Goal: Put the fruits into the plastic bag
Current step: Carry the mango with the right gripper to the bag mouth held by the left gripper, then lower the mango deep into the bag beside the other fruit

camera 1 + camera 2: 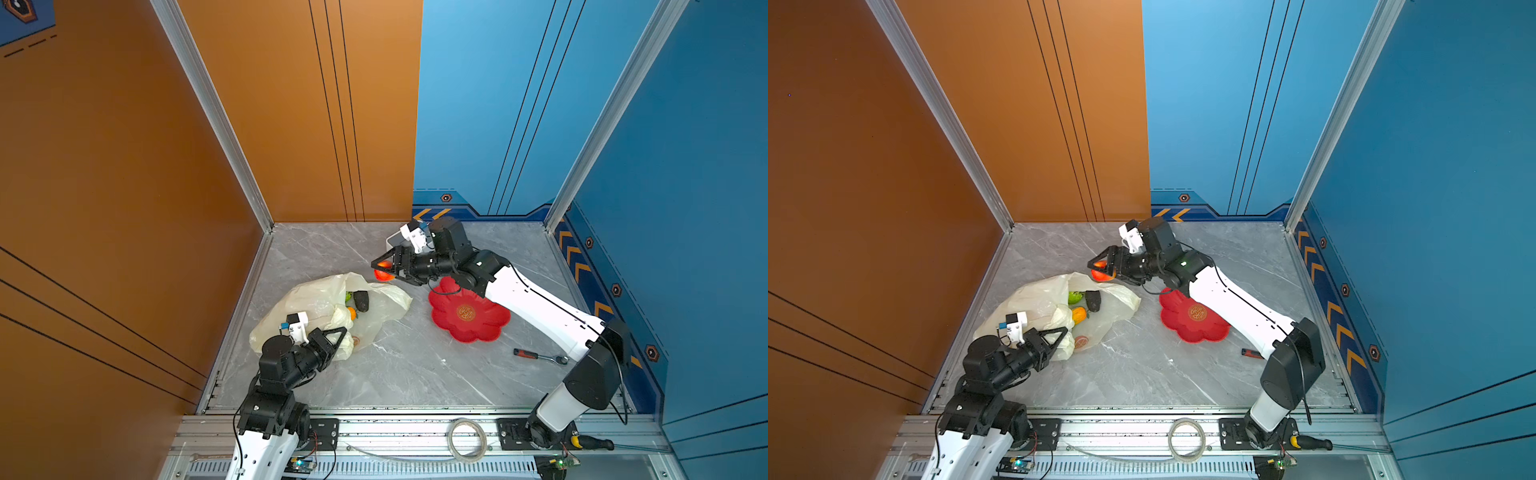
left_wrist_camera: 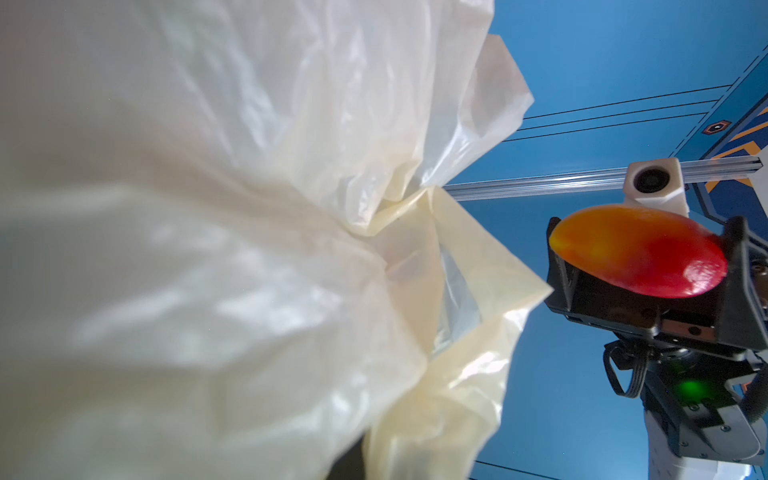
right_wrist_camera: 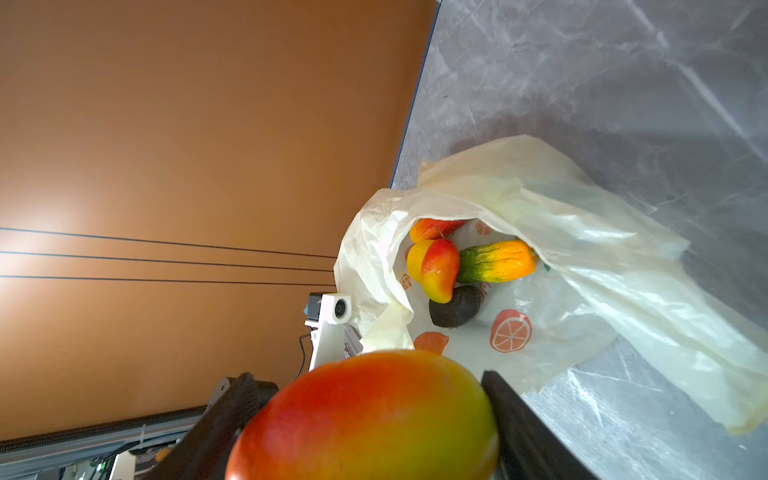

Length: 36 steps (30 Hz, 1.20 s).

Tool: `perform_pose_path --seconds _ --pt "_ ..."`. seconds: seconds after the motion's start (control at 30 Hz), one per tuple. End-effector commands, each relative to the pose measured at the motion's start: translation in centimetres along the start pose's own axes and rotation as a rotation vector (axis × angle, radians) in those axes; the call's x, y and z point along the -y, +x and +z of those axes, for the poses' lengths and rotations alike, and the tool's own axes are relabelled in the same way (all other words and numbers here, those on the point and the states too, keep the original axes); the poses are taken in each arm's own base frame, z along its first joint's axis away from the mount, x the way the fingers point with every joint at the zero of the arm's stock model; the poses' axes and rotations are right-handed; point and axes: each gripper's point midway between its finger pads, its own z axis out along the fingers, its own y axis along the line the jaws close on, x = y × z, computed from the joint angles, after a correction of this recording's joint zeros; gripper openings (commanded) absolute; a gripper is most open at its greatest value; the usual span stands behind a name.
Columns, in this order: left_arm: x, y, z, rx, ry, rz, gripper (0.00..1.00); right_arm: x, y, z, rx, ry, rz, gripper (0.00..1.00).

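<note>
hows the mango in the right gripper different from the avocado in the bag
The mango is glossy red-orange-yellow; the avocado is dark and dull. The mango is clamped in the right gripper, outside the plastic bag; the avocado lies loose inside it. Both are small fruits.

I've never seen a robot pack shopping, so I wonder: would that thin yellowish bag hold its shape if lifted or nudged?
Probably not: the plastic bag lies crumpled, gathered where the left gripper pinches it, so it looks floppy. Its translucent film suggests little weight. A nudge would likely wrinkle it, though the fruits inside may anchor it.
</note>
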Motion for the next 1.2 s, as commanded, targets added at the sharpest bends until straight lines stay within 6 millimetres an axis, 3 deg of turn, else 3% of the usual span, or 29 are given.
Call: perform_pose_path --seconds 0.0,0.43,1.17 --pt "0.7 0.0 -0.2 -0.005 0.027 0.008 0.00 -0.2 0.9 1.7 -0.030 -0.025 0.002 0.74" --pt "0.7 0.0 -0.2 -0.005 0.027 0.007 0.00 3.7 4.6 7.4 -0.148 0.013 0.060 0.73" --pt "1.5 -0.1 -0.6 0.005 0.037 0.016 0.00 9.6 8.0 12.2 -0.229 0.097 0.110 0.73"
